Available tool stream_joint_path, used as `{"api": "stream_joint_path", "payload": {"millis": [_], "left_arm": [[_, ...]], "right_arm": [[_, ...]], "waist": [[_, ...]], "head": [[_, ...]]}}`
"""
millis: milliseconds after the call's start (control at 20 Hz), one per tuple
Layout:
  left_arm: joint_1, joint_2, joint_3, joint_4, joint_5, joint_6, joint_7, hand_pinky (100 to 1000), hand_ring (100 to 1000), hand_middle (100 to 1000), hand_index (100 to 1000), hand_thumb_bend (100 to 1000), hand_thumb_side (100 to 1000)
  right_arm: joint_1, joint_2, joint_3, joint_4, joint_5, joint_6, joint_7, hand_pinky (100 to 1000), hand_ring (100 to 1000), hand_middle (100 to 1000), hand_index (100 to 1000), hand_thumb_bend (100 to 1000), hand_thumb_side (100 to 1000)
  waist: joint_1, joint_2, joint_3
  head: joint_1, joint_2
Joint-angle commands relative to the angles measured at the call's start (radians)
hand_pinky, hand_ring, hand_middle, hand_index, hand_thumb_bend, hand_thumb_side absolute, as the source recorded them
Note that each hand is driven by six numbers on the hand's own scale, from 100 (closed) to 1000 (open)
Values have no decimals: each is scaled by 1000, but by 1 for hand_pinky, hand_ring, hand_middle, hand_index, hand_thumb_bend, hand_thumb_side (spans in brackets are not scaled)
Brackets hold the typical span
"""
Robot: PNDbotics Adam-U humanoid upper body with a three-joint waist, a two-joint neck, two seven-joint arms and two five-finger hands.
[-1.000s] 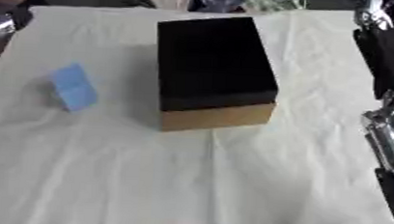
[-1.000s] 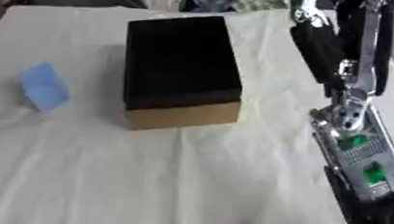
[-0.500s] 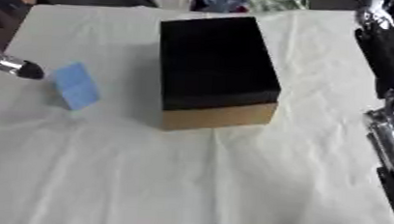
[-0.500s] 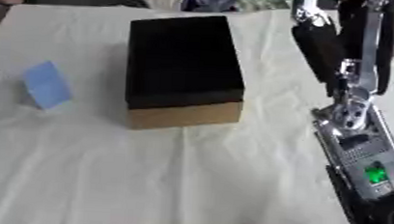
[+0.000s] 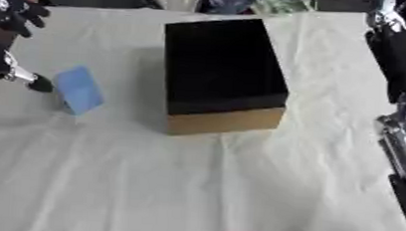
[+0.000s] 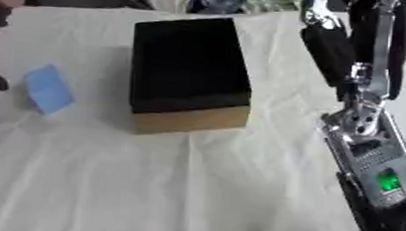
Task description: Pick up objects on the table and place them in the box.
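My left hand [image 5: 13,72] comes in at the counter's [image 5: 237,189] left edge, about level with the box's middle. The pad [image 5: 79,89] stands tilted just right of that hand, close to its fingertip; I cannot tell whether they touch. Further right of the hand, past the pad and apart from it, sits the box [image 5: 222,73], near the counter's middle. My right arm [image 6: 363,121] runs down the counter's right side, well apart from the box. Its hand I cannot make out.
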Motion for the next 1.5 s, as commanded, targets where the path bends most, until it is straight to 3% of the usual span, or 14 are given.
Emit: {"api": "stream_joint_path", "payload": {"millis": [50,350,500,950,1500], "left_arm": [[-38,-7,-7,27,-24,83,-96,987,897,920,1000,748,216],[-84,-96,-13,156,-91,129,-74,1000,911,931,1000,701,174],[-91,-128,-21,205,-106,133,-64,1000,917,935,1000,717,195],[-90,-159,-36,260,-116,116,-84,1000,923,936,1000,822,282],[-84,-192,-38,310,-158,118,-80,1000,918,924,1000,818,311]], "right_arm": [[-4,-8,-3,-15,-4,0,-8,850,804,594,780,100,423],[5,-4,-4,-15,-6,-3,-17,850,801,591,779,100,423],[9,-1,-5,-15,-7,-4,-26,850,801,590,778,100,425],[17,1,-5,-15,-10,-7,-50,851,797,585,777,100,423],[18,6,-1,-15,-15,-5,-62,852,798,583,777,100,426]], "waist": [[2,-25,3],[7,-32,12],[9,-33,18],[13,-36,30],[13,-30,30]], "head": [[3,-4],[-2,1],[-4,1],[-5,7],[5,7]]}}
